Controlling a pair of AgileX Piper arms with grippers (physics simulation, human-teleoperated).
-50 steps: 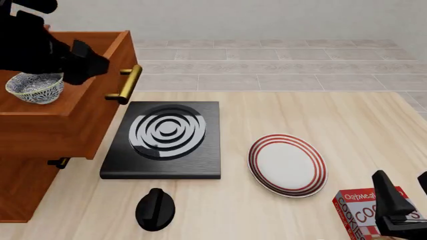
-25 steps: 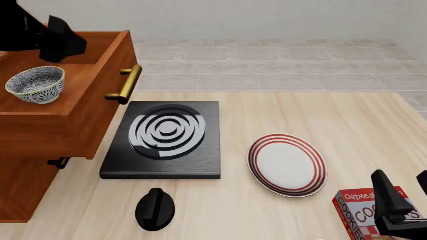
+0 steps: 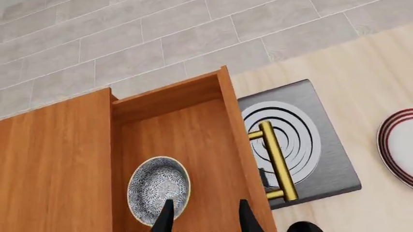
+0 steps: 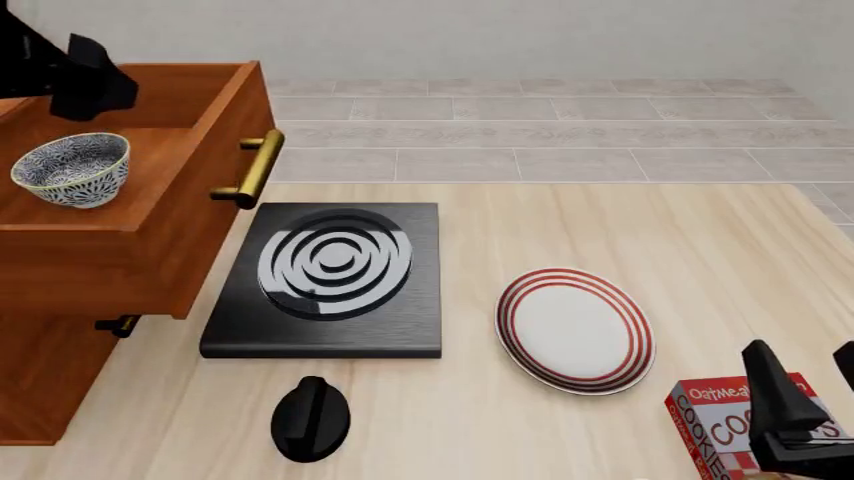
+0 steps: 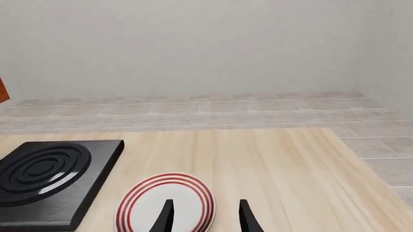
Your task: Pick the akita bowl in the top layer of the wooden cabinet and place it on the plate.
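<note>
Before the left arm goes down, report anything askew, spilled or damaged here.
Nothing stands out. The akita bowl sits upright in the open top layer of the wooden cabinet, unspilled. The plate lies flat and bare on the table. The left gripper hangs open above the bowl.

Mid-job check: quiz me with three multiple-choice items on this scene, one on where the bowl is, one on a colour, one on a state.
1. Where is the small round patterned akita bowl?
A. in the open top drawer
B. on the ringed plate
C. on the black slab

2. What colour are the rings on the round white plate?
A. blue
B. red
C. green

3. What state is the left claw in?
A. shut on the bowl
B. open and holding nothing
C. shut on the brass handle

Answers: 1 A, the bowl sits inside the pulled-out reddish-brown wooden top drawer. 2 B, red rings circle its rim. 3 B, the left wrist view shows its fingers apart above the bowl.
</note>
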